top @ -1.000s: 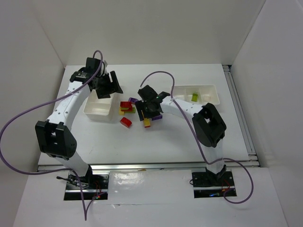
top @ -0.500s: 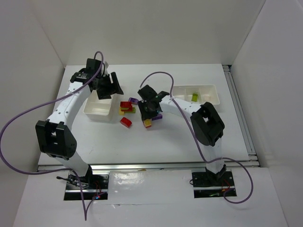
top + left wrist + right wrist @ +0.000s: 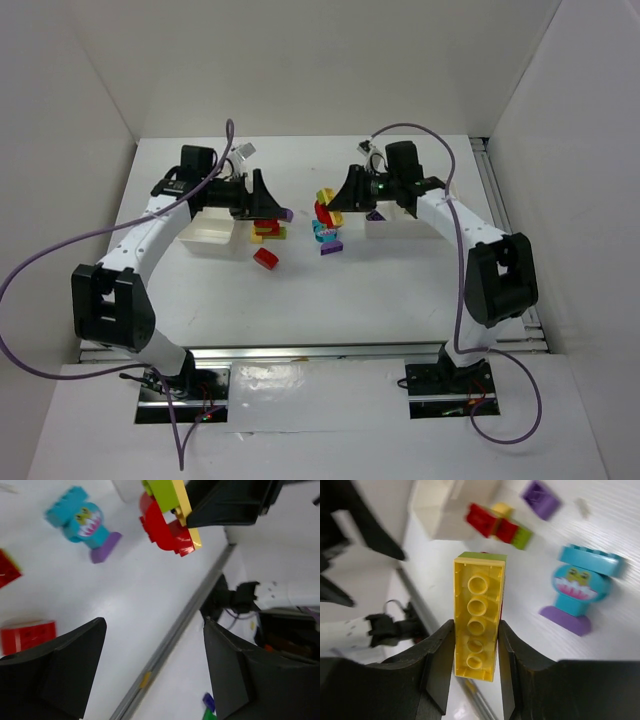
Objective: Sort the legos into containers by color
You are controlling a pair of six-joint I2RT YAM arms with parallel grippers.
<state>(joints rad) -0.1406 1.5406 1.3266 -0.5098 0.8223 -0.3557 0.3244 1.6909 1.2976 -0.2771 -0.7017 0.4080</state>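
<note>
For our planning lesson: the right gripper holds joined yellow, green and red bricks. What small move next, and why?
Probably ease the open left gripper onto the red brick to pull it off: the right gripper clamps the mixed stack, which cannot be sorted whole.

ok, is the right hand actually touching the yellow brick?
Touching. Right wrist view: the right hand clamps the yellow brick, fingers flush on both long sides, no gap.

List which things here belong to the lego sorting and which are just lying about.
Job: gripped yellow-red-green brick stack; cyan monster brick; loose red brick; purple brick; white tray.
Lying about: purple cables; metal rail.
</note>
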